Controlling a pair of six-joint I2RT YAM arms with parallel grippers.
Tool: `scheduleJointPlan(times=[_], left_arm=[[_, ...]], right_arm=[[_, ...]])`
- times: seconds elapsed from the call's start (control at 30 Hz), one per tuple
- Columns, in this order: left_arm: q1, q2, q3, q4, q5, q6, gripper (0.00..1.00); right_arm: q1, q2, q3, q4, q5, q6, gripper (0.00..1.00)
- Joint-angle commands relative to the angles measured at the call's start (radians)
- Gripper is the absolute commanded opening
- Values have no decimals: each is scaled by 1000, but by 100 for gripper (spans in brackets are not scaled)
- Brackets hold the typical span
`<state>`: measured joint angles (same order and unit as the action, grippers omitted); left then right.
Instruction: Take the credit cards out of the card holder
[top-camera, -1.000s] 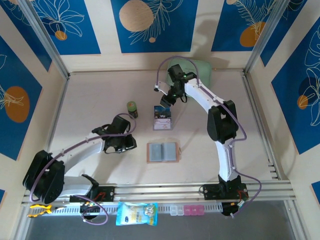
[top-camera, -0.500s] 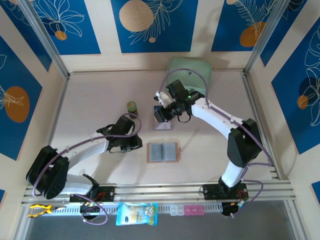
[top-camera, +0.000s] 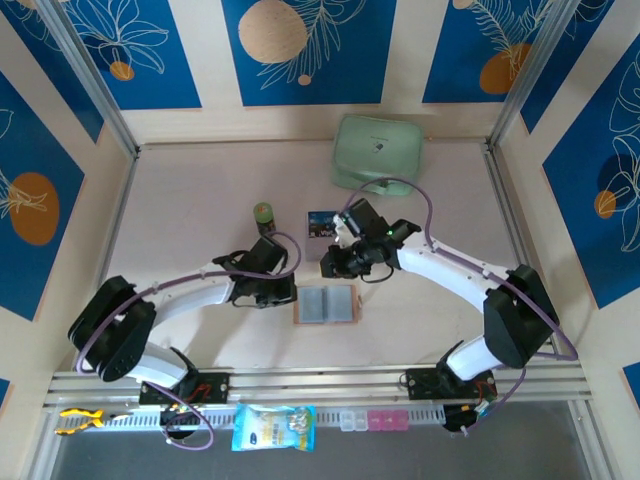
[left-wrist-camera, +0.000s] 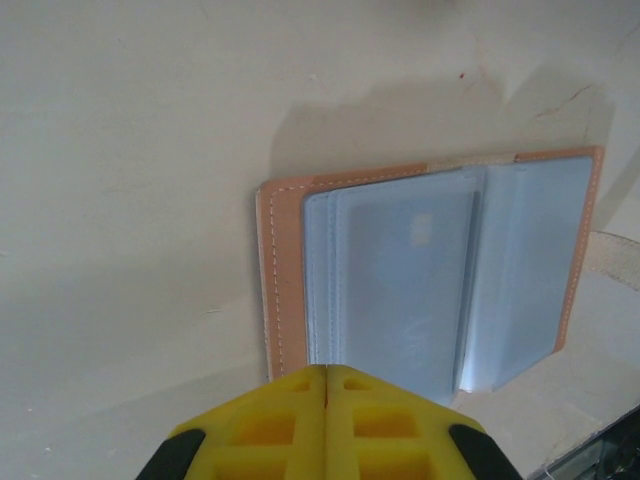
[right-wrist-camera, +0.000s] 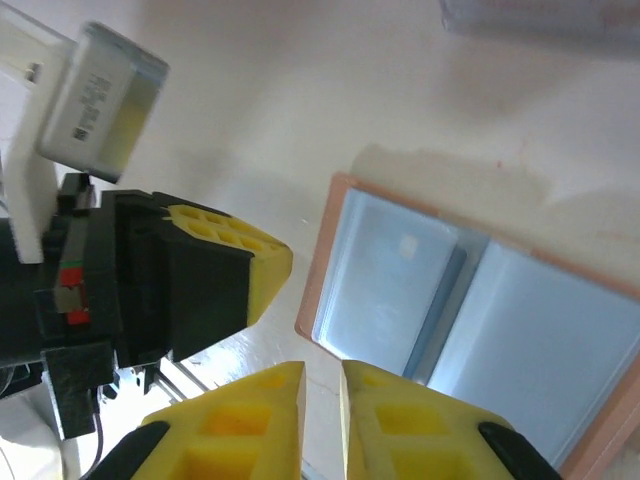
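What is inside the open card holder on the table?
The card holder lies open, showing grey-blue pocket sleeves. A small pale mark shows through one sleeve; their cloudiness hides whether a card sits inside.

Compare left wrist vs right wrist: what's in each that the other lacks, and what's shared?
Left wrist, not right wrist: white stitching along the card holder border, and the seam where the left gripper fingers meet, shut. Right wrist, not left wrist: the right gripper, slightly apart and empty; the camera box on the left arm. Both: the holder lying open on the table, grey pockets up, left gripper beside its tan edge.
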<state>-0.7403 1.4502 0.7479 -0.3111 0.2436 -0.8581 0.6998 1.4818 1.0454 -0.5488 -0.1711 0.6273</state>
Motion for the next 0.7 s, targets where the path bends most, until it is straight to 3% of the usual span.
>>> scheduleJointPlan(times=[0.0, 0.67], left_arm=[[-18, 19, 19, 25, 16, -14, 1], [-54, 68, 4, -32, -6, -34, 0]], right_arm=[[22, 1, -39, 1, -8, 92, 21], [102, 70, -160, 160, -28, 231, 30]])
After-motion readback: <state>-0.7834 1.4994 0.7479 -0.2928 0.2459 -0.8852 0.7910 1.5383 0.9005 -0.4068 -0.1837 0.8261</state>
